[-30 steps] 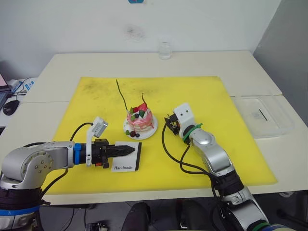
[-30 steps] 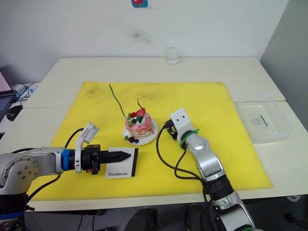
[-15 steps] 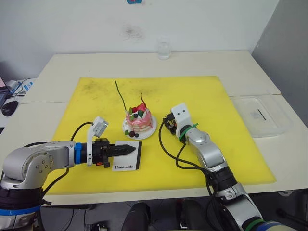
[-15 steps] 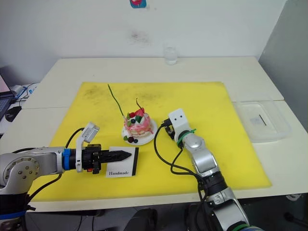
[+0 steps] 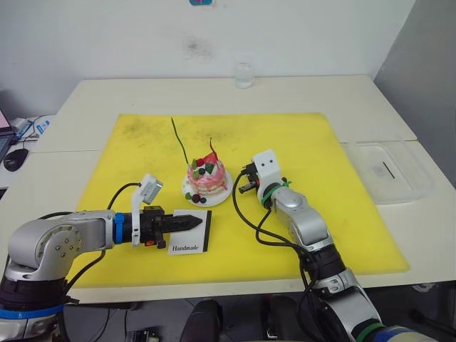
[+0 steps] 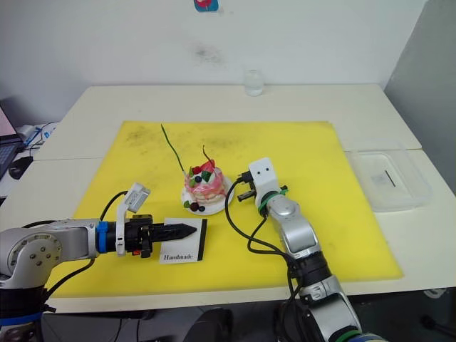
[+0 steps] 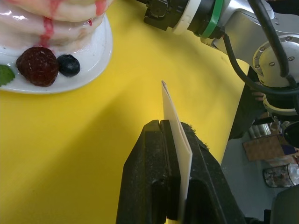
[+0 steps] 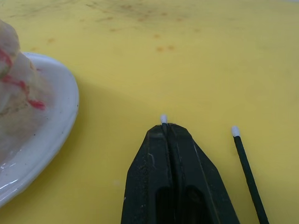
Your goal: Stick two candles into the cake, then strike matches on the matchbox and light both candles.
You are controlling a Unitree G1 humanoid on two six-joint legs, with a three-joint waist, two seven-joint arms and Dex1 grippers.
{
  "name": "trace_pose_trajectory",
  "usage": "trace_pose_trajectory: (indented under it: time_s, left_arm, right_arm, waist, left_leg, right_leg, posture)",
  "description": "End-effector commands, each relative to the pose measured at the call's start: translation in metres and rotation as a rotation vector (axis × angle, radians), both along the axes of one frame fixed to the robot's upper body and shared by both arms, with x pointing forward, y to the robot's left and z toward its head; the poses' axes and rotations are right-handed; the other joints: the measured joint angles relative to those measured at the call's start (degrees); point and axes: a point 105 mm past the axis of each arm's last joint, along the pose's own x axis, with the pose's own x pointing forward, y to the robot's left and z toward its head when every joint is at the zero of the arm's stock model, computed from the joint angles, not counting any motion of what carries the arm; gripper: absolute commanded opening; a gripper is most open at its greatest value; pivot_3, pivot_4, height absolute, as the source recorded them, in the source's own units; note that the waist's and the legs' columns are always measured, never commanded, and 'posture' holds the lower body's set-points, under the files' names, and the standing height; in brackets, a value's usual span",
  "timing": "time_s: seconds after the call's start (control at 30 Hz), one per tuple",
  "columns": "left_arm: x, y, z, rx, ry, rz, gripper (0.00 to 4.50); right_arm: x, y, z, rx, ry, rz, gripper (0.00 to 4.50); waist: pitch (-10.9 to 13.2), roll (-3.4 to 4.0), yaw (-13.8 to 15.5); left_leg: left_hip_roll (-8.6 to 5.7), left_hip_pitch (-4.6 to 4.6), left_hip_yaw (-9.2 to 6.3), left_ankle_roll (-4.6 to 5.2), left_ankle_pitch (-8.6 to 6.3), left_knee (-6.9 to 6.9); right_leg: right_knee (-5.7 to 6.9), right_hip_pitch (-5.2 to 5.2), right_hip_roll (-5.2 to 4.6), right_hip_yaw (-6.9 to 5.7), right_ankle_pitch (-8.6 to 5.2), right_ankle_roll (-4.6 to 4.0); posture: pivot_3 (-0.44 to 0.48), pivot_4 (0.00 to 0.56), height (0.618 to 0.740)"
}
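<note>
The pink-and-white cake (image 5: 206, 178) sits on its small white plate (image 5: 216, 199) in the middle of the mat. A long green candle (image 5: 178, 140) and a shorter reddish-brown candle (image 5: 211, 147) stand in it. My left gripper (image 5: 200, 221) is shut on the flat white matchbox (image 5: 187, 241), holding it by the edge (image 7: 171, 103) just in front of the plate. My right gripper (image 8: 166, 127) is low on the mat, right of the plate, and shut on a match whose pale tip (image 8: 163, 118) pokes out. A second match (image 8: 248, 171) lies on the mat beside it.
A yellow mat (image 5: 306, 142) covers the table's middle. A small glass (image 5: 244, 74) stands at the far edge. A clear plastic tray (image 5: 388, 171) lies off the mat to the right. A mouse (image 5: 14, 158) and other items lie at the far left.
My right gripper has closed on a match and shifted slightly toward the plate. The left gripper and matchbox have stayed put.
</note>
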Motion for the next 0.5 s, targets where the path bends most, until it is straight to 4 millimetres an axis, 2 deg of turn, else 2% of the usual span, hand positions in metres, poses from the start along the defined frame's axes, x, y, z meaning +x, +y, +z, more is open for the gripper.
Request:
trace_pose_trajectory:
  time_s: [0.03,0.17,0.33,0.5]
  left_arm:
    - [0.002,-0.004,0.012,-0.034,-0.034,-0.005,0.00]
    - [0.002,-0.009,0.015,-0.058,-0.031,-0.010,0.00]
    - [-0.001,-0.024,0.018,-0.091,-0.026,-0.052,0.00]
    - [0.005,-0.038,0.021,-0.111,-0.046,-0.071,0.00]
  right_arm:
    - [-0.009,0.004,0.029,0.060,-0.070,0.051,0.03]
    - [-0.026,-0.002,0.039,0.036,-0.099,0.148,0.03]
    - [-0.060,-0.028,0.045,-0.043,-0.139,0.307,0.03]
    - [-0.099,-0.043,0.056,-0.109,-0.165,0.498,0.03]
  waist:
    - [0.00,0.00,0.04]
    - [0.00,0.00,0.12]
    - [0.00,0.00,0.23]
    - [0.00,-0.01,0.09]
  left_leg:
    - [0.00,-0.01,-0.01,0.00,0.00,0.00]
    - [0.00,-0.02,-0.04,0.00,0.00,0.00]
    - [-0.03,-0.03,-0.03,0.00,0.00,0.00]
    - [-0.02,-0.03,-0.06,0.01,0.00,0.01]
  right_leg:
    - [0.00,0.00,0.00,-0.01,0.00,0.00]
    - [-0.01,0.00,0.00,-0.03,-0.02,0.03]
    - [-0.03,0.01,-0.01,-0.03,-0.04,0.07]
    - [-0.02,0.02,0.00,-0.06,-0.13,0.23]
  posture:
    - [0.000,0.150,0.740]
    - [0.000,0.150,0.740]
    - [0.000,0.150,0.740]
    - [0.000,0.150,0.740]
